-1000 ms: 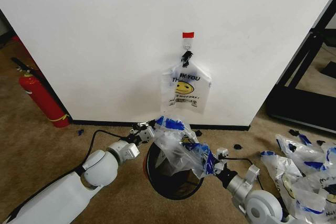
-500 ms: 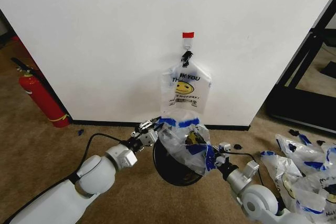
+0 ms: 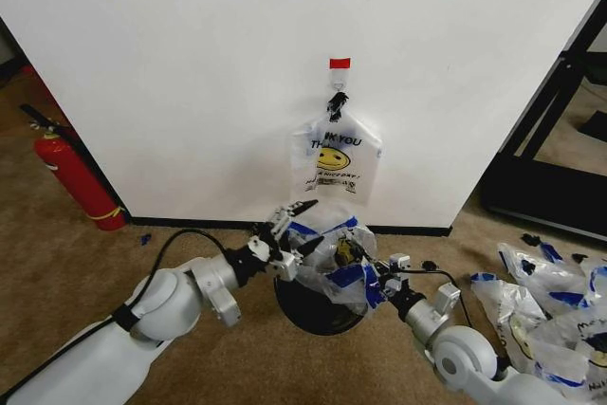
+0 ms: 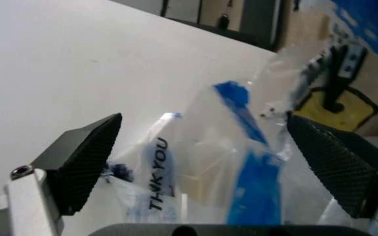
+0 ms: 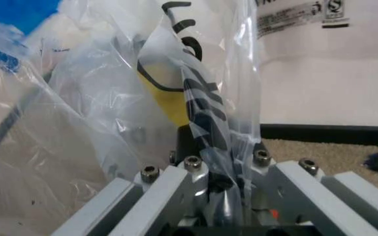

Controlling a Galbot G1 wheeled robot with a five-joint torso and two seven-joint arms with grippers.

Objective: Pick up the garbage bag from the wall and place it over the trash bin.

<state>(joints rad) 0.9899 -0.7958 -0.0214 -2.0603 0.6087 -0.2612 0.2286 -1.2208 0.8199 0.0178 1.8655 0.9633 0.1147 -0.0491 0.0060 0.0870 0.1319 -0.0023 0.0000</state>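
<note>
Left gripper (image 3: 290,227): its jaws stand spread wide at the wall-side edge of the garbage bag (image 3: 334,258), just above the bin's rim. In the left wrist view the two ribbed pads (image 4: 84,160) stand far apart with bag film between them and nothing pinched.

Right gripper (image 3: 387,277): pressed together on a fold of the bag at the bin's opposite side. The right wrist view shows the striped film bunched tight between the metal fingers (image 5: 175,184).

Garbage bag: crumpled and bunched over the mouth of the trash bin (image 3: 308,305), its blue handle patches on top. It is not drawn neatly down around the rim; how far it dips inside, if at all, I cannot tell.

Trash bin: stands upright on the carpet (image 3: 85,272) close in front of the white wall (image 3: 190,73), partly hidden under the bag.

Other bag (image 3: 335,158): a second smiley "THANK YOU" bag hangs from the hook (image 3: 339,97) on the wall above the bin.

Surroundings: fire extinguisher (image 3: 71,173) by the wall well away from the bin; a heap of similar bags (image 3: 545,296) on the floor on the other side.

Progress: the pick-up looks done and the placing is still to be done. Judging by the bunching, what remains is gripping the bag again on the left side, opening it and fitting it over the rim.
</note>
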